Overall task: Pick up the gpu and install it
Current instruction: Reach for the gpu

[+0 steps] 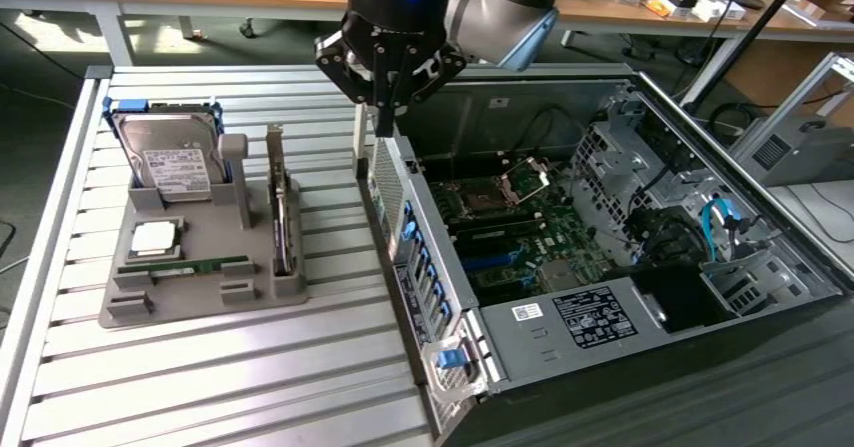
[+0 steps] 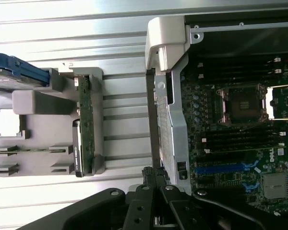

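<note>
The gpu (image 1: 280,222) stands on its long edge in a slot of the grey holder (image 1: 200,302), its silvery bracket pointing up. The wrist view shows it as a thin dark-green card (image 2: 84,124) in the same holder (image 2: 38,103). My gripper (image 1: 387,122) hangs above the gap between the holder and the open computer case (image 1: 534,342), close to the case's rear wall. Its fingers (image 2: 153,173) are pressed together with nothing between them. The gpu lies a hand's width off toward the exterior view's left, untouched.
The holder also carries a silver hard drive (image 1: 167,157), a cpu chip (image 1: 154,237) and a green memory stick (image 1: 187,265). Inside the case lies the motherboard (image 2: 230,139) with blue slots (image 2: 225,168). The slatted table (image 1: 227,387) runs to the front; desks stand behind.
</note>
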Controlling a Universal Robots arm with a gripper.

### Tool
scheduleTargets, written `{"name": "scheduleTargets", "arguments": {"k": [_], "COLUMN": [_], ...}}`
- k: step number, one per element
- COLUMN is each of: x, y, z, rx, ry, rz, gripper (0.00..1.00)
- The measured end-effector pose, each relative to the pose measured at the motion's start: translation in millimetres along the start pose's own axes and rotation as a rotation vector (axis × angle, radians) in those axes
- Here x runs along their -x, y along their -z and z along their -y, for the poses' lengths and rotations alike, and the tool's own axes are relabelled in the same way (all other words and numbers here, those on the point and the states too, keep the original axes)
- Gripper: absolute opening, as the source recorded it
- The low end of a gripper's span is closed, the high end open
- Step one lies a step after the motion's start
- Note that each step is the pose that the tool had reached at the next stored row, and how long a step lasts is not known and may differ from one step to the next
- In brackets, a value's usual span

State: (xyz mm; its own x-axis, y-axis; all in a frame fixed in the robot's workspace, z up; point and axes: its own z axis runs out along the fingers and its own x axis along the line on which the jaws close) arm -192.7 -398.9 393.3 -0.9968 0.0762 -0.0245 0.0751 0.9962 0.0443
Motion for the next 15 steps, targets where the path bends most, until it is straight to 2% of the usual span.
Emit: {"name": "scheduleTargets", "arguments": {"k": [15], "x": [-11.6], "y": [0.3], "z": [0.9], "rx": [0.0], "ry": [0.0], "rz": [0.0], "gripper": [0.11]}}
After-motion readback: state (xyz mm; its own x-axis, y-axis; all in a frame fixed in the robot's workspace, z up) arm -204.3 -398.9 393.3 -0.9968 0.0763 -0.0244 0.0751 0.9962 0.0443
